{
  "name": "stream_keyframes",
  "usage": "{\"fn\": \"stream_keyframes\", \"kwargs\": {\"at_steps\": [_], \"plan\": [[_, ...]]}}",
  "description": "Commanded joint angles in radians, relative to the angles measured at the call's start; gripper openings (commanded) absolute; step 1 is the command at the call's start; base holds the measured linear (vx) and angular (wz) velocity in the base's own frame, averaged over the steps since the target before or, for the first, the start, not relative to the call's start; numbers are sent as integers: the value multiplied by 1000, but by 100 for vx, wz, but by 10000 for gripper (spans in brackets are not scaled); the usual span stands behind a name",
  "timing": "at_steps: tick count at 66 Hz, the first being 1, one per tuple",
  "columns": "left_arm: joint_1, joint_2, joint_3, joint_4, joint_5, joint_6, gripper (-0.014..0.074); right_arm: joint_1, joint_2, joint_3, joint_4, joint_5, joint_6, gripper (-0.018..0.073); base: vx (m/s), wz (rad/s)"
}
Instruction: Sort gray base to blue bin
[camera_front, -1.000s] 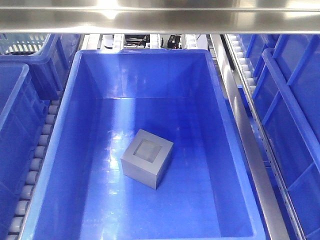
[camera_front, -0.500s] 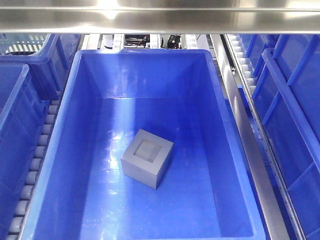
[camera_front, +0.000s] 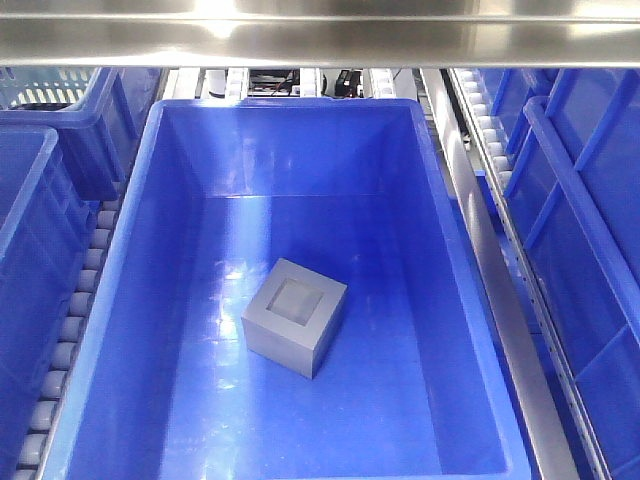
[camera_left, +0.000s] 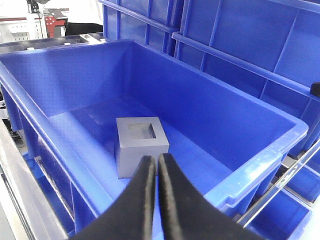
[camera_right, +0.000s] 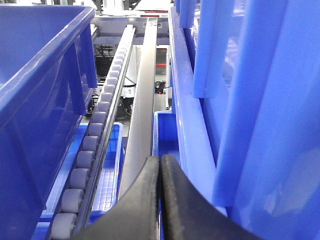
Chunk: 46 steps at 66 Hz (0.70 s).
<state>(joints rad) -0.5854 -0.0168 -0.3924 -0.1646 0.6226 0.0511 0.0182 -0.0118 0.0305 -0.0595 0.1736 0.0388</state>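
The gray base (camera_front: 294, 316) is a matte gray cube with a square recess facing up. It rests on the floor of the blue bin (camera_front: 440, 200), near the middle. It also shows in the left wrist view (camera_left: 140, 145), inside the bin (camera_left: 260, 150). My left gripper (camera_left: 157, 159) is shut and empty, above the bin's near rim and short of the base. My right gripper (camera_right: 160, 159) is shut and empty, over a steel rail beside the bins. No gripper shows in the front view.
Other blue bins stand left (camera_front: 30, 230) and right (camera_front: 590, 230) of the task bin. Roller tracks (camera_front: 80, 300) and a steel rail (camera_front: 500, 300) run between them. A steel shelf beam (camera_front: 320, 35) crosses overhead. A lattice crate (camera_front: 50, 88) sits at the back left.
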Motion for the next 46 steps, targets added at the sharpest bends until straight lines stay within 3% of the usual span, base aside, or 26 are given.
{"fn": "stream_keyframes", "kwargs": {"at_steps": [1,7,12,20,35,46], "plan": [[-7,-6,-23,-12,-68,-8,-7,-5,-12,14,-6,-74,-5,-9,0,0],[-1,-6,-14,41,-79,-5,-7,-5,-12,14,-6,-74,-5,-9,0,0],[38,-6,9,62,-130,-7,-7,-5,-12,14,-6,-74,-5,-9,0,0],[173,-6,99,108,-302,-7,-7,-5,-12,14,-6,-74,-5,-9,0,0],[440,-7,307,108,-586,-11,-7,-5,-12,14,-6,-74,-5,-9,0,0],[569,-10,378,108,-639,-64,-7,-5,-12,14,-6,-74,-5,-9,0,0]]}}
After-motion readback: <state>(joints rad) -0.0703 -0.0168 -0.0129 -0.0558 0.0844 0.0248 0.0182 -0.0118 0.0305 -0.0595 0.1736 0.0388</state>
